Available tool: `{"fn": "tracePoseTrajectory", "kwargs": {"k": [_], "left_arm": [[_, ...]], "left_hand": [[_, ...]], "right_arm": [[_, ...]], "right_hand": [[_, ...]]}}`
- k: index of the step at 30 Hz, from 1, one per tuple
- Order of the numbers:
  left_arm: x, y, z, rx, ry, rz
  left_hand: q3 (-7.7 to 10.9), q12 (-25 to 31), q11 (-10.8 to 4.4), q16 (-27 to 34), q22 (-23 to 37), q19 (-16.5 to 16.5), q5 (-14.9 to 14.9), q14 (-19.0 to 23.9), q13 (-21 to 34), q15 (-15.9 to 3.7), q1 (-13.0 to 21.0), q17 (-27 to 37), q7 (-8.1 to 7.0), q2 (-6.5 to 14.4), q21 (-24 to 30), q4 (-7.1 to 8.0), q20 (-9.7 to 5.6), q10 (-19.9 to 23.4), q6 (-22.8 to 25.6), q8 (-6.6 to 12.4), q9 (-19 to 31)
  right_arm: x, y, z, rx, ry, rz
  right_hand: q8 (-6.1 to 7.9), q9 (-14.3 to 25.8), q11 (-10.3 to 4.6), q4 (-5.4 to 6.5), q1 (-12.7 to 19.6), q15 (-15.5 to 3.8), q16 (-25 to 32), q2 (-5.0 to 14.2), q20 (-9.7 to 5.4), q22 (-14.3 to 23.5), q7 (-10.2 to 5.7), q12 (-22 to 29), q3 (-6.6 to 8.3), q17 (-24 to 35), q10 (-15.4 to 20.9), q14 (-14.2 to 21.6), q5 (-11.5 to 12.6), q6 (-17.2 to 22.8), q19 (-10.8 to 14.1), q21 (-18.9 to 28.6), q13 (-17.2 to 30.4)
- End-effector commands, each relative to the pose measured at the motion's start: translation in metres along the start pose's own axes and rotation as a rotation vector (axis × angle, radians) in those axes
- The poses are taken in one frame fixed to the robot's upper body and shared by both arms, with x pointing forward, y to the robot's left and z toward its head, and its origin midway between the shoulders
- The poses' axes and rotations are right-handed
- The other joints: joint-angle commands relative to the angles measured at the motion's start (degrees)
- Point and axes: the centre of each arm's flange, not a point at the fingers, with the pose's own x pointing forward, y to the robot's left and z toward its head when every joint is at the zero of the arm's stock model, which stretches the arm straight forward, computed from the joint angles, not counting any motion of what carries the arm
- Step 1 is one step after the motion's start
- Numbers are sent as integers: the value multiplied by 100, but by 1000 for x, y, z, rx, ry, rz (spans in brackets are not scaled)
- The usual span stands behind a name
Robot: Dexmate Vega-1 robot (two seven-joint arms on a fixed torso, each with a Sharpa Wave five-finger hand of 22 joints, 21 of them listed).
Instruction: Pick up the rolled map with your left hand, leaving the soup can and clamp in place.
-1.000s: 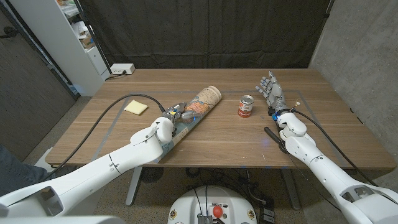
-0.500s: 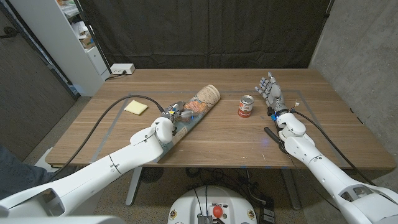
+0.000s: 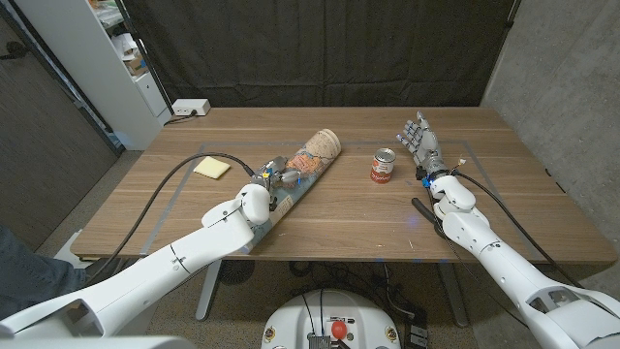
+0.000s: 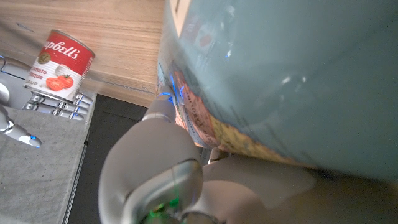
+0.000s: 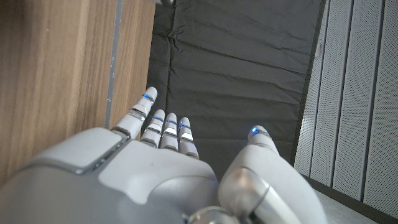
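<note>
Wooden table (image 3: 339, 208), black curtain (image 3: 320, 48) behind, white shelving (image 3: 126, 68).

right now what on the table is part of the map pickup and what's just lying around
Part of the job:
rolled map, gripped by the left hand
soup can, to stay where it is

Just lying about:
yellow sticky pad
white power strip at the table's far edge
right hand, fingers spread, holding nothing
</note>
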Motion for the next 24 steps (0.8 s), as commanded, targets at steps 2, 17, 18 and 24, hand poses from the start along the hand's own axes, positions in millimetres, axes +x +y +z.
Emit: {"fn": "tracePoseTrajectory", "kwargs": {"k": [2,17,18,24], "left_arm": [[1,4,-2,-110,-23,15],[-1,15,-5,-169,-35,9],[-1,15,-5,-172,-37,9],[-1,18,-5,-197,-47,17]], "left_hand": [[69,32,-21,-2,4,40,72,-81,42,57,164,11,35,6,31,-8,24,60,58,19,14],[169,78,-57,31,-31,144,144,-2,97,39,423,31,104,89,73,-2,22,149,240,68,36],[172,78,-57,30,-32,148,147,1,98,39,432,29,104,85,75,-6,22,149,243,68,37],[188,85,-56,35,-39,168,163,23,110,30,468,32,106,94,84,1,22,164,248,64,41]], "right_arm": [[2,2,1,-1,2,4],[4,5,4,-10,2,3],[4,5,4,-11,2,4],[6,6,6,-13,0,6]], "right_hand": [[3,33,-3,2,16,-23,50,40,-1,18,21,13,-15,9,38,92,33,50,73,12,33],[7,34,10,-5,21,-16,56,50,-22,19,43,15,-18,8,47,115,33,66,94,16,33],[9,34,12,-5,21,-22,54,51,-25,19,43,15,-18,8,48,110,32,71,96,17,33],[9,34,18,-7,23,-21,56,54,-27,20,47,13,-19,8,46,116,32,74,99,17,34]]}}
